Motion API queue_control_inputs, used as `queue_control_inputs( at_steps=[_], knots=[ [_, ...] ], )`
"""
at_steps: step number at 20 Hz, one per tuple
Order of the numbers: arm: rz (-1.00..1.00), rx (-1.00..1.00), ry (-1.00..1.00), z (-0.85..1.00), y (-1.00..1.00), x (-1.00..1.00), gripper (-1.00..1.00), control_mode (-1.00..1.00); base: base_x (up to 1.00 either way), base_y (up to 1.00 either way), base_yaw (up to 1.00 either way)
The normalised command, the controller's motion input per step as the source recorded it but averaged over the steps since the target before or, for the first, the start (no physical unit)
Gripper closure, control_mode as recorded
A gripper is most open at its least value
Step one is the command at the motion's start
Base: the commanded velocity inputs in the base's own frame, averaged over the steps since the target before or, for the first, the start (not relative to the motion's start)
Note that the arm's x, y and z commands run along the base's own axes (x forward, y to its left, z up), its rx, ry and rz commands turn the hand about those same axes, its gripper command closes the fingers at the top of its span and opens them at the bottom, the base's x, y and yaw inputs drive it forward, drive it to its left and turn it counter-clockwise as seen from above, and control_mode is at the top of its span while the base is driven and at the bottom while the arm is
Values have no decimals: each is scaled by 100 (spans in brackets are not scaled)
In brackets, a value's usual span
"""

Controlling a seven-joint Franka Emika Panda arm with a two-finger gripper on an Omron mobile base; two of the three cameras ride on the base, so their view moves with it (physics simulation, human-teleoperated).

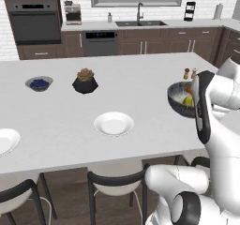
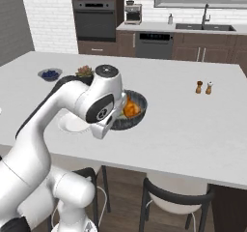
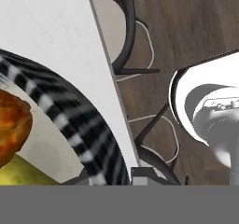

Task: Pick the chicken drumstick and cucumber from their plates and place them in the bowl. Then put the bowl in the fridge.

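Dark grey with a striped outer wall, the bowl (image 1: pixel 179 99) sits near the middle of the white island counter (image 1: pixel 140 83), partly hidden by the robot's forearm in both base views. Inside it lie the orange-brown chicken drumstick (image 2: pixel 130 108) and, touching it, the yellow-green cucumber (image 1: pixel 188 101); the hand view shows both close up against the bowl's pale inside, the drumstick (image 3: pixel 11 127) above the cucumber (image 3: pixel 21 174). The gripper is at the bowl's near rim, but its fingers are hidden behind the arm and cut off at the bottom of the hand view, so I cannot tell how far they are open or whether they hold the rim.

One white plate (image 1: pixel 113 123) rests bare near the counter's front edge, and a second plate (image 1: pixel 7 140) is cut by the left border. Further back stand a small bowl of blue berries (image 1: pixel 39 83), a black faceted plant pot (image 1: pixel 85 82) and two little shakers (image 2: pixel 204 87). Black-framed stools (image 1: pixel 115 182) tuck under the counter. No writing or label is legible anywhere.
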Motion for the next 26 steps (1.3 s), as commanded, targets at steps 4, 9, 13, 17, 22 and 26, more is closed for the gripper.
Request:
queue_control_inputs(
  at_steps=[4, 9, 13, 17, 22, 26],
  knots=[
    [6, 0, -28, 0, 51, -70, 100, -100, 0, 0, 0],
    [5, -12, -40, -7, 67, -61, 100, -100, 0, 0, 0],
    [0, -7, -4, -1, 35, -1, 100, -100, 0, 0, 0],
    [0, -1, 0, 0, 6, -29, 100, 100, -21, -4, -1],
    [0, 0, 0, 0, 0, 0, 100, 100, -90, -57, -18],
    [0, 0, 0, 0, 0, 0, 100, 100, -44, -95, -45]
  ],
)
